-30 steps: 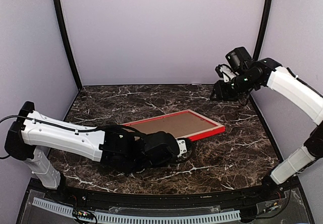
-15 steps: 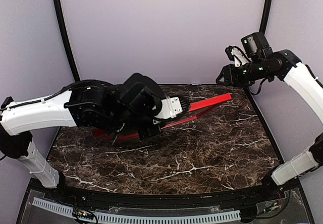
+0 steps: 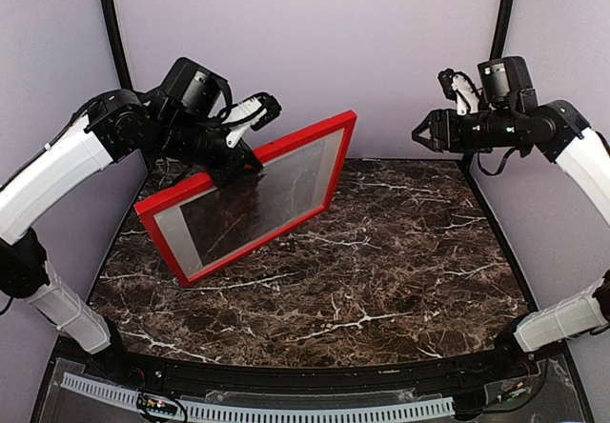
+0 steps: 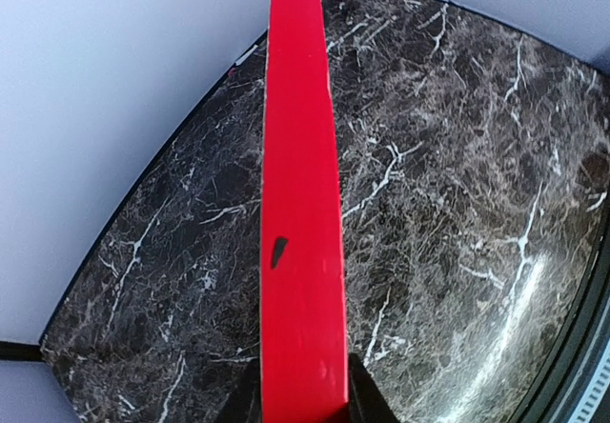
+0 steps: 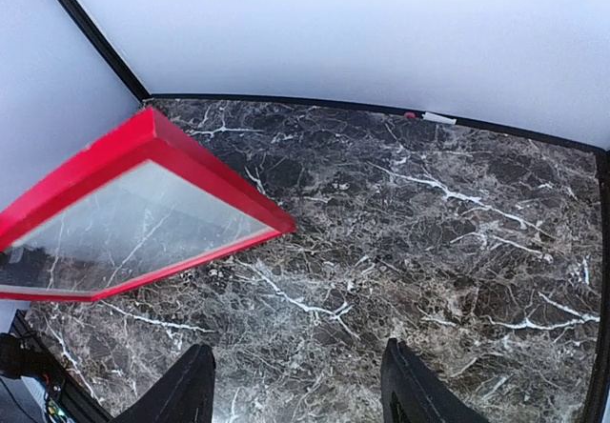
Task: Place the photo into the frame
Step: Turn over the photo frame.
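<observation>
Here, the left gripper point(image 3: 238, 164) sits in the upper left of the overhead view, raised off the table point(image 3: 410, 251). Its jaws are pinched narrow on one long rail of the frame point(image 3: 255, 202). The frame stands tilted on edge in the left half of that view, red face toward the camera. Its high corner is near the top centre and its low corner is down at the left, above the dark veined marble. Whether that low corner touches the table cannot be told. The clear pane reflects the marble.

In the left wrist view the frame point(image 4: 297, 204) is seen edge-on, a red band running from the bottom centre up to the top edge. The fingers point(image 4: 243, 406) press it from both sides at the bottom, and a small dark mark point(image 4: 278, 250) sits on the rail about halfway up. The table point(image 4: 457, 156) fills the right side behind it.

The right gripper point(image 3: 426, 135) hangs in the upper right of the overhead view, pointing left toward the frame and well apart from it. Its jaws are partly open and hold nothing. In the right wrist view its two fingers point(image 5: 186, 390) rise from the bottom edge with bare marble between them. The frame point(image 5: 143, 223) lies at the left of that view, one red corner pointing toward the centre.
</observation>
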`<state>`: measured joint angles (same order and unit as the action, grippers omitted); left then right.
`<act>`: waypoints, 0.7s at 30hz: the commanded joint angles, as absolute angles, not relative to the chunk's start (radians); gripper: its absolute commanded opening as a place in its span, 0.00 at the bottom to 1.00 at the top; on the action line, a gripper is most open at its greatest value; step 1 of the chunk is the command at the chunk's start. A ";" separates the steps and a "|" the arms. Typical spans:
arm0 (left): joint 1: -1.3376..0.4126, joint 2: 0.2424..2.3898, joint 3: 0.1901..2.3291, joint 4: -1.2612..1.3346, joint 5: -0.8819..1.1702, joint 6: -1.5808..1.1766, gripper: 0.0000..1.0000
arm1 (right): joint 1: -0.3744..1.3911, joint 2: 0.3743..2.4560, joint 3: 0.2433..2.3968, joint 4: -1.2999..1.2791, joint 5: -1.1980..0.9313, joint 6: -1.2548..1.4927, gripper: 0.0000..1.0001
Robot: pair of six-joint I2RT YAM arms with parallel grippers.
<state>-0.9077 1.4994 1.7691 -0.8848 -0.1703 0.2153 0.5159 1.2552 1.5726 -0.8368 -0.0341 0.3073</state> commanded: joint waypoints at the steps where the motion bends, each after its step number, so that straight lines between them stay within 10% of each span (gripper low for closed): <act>1: -0.826 1.426 1.870 -0.770 -0.017 0.098 0.00 | 0.511 1.270 1.548 -0.788 -0.037 0.308 0.60; 21: -0.500 1.446 1.477 -0.154 0.477 -0.590 0.00 | 0.502 1.313 1.485 -0.774 -0.027 0.304 0.60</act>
<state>-0.5327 1.5040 1.5574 -0.5293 0.3458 -0.3698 0.5095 1.3037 1.5047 -0.8177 -0.0288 0.3073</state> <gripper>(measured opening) 0.209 0.603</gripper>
